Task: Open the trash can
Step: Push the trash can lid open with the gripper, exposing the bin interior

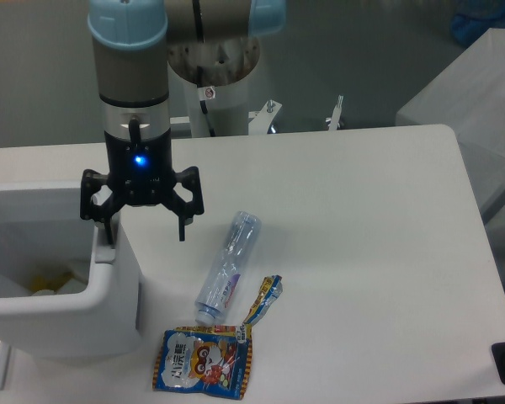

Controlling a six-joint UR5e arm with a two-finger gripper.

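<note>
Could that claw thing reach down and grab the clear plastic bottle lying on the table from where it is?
Probably yes. The gripper hangs open beside the trash can, and the bottle lies apart on bare table, nothing covering it.
</note>
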